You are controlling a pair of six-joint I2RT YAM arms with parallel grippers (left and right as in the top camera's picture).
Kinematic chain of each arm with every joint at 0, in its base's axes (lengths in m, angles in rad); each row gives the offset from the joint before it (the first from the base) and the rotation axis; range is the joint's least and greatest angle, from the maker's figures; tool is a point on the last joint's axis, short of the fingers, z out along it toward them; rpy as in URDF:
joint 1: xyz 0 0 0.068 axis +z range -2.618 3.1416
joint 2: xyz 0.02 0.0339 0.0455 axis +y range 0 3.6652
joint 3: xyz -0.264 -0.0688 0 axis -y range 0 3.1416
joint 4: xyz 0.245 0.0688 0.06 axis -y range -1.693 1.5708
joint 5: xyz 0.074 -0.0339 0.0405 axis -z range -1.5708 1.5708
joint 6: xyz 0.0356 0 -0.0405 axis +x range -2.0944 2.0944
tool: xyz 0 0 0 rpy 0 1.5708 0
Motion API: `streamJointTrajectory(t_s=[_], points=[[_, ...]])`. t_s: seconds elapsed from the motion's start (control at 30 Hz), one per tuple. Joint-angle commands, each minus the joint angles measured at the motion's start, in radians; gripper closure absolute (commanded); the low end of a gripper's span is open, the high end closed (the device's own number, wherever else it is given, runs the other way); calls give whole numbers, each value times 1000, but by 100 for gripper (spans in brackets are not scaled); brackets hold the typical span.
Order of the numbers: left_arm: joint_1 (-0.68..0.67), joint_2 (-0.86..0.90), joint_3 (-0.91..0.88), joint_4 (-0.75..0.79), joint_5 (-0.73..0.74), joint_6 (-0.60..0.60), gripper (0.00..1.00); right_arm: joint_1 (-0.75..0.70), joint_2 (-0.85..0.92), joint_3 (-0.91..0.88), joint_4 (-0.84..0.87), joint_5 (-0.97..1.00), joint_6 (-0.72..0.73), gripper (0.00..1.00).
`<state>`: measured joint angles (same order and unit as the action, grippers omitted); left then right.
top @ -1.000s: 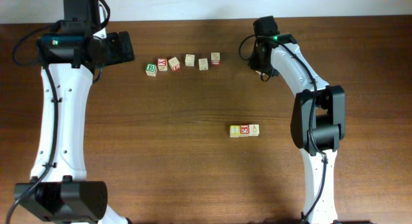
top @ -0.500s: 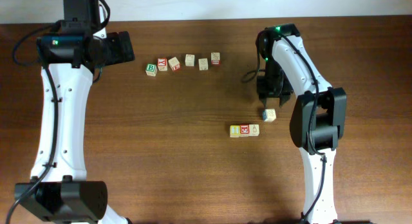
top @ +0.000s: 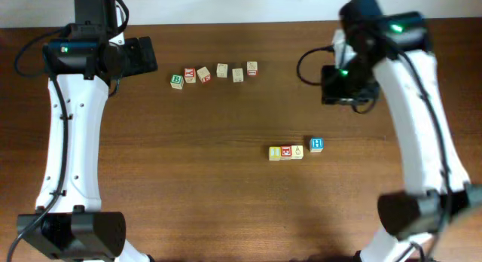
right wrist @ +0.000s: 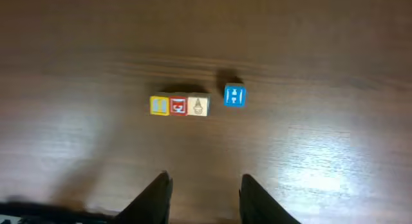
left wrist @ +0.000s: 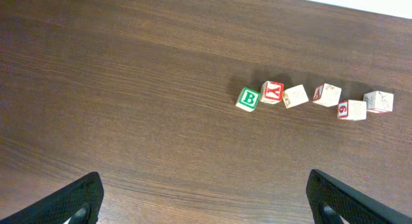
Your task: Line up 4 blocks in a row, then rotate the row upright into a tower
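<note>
**Inspection: four blocks grouped at centre, both grippers empty**

Placement: the yellow block (top: 274, 152), red block (top: 285, 152) and pale block (top: 297, 151) stand face to face in one straight line near the middle of the table (top: 188, 194), touching one another; the blue block (top: 316, 144) sits just beside the pale one at the right end, parted from it by a thin gap and set a little toward the far edge; I judge the line serves to keep the handled blocks apart from the back row of blocks (top: 215, 72), which lies well away near the far edge, with its green block (left wrist: 248, 98) at the left end; the blue one reads as the last of the four, put down slightly out of line; whether every face is turned as required, I cannot tell from here.

End effectors: my right gripper (right wrist: 205, 197) has its fingers parted, bare wood showing between them; it grasps nothing; my left gripper (left wrist: 203, 188) is spread fully wide and likewise empty.

Pose: my right arm reaches in from the right side with its wrist pointing down, hanging above and behind the group, so that all four blocks show in its camera beyond the fingertips; my left arm stretches along the left side, its wrist near the far edge, looking across at the back row.
</note>
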<state>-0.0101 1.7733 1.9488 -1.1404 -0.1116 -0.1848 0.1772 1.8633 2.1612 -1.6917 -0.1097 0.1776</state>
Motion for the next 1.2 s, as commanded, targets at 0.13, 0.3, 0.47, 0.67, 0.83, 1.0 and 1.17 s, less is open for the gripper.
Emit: streamJointTrajectory(t_s=[0.13,0.3,0.47,0.67,0.83,1.0,1.17], points=[[-1,-3,14,0,3,-13,1,-1,-28,-494,362,-16,48,93],[-1,-3,14,0,3,-13,1,-3,-25,-830,697,69,117,96],[-1,-3,14,0,3,-13,1,-3,-24,-928,814,140,120,96],[-1,-3,14,0,3,-13,1,-1,-24,-938,807,136,120,95],[-1,-3,14,0,3,-13,1,-1,-24,-985,829,128,119,96],[-1,-3,14,0,3,-13,1,0,-24,-985,787,53,85,96],[-1,-3,14,0,3,-13,1,0,-24,-985,760,23,85,95]])
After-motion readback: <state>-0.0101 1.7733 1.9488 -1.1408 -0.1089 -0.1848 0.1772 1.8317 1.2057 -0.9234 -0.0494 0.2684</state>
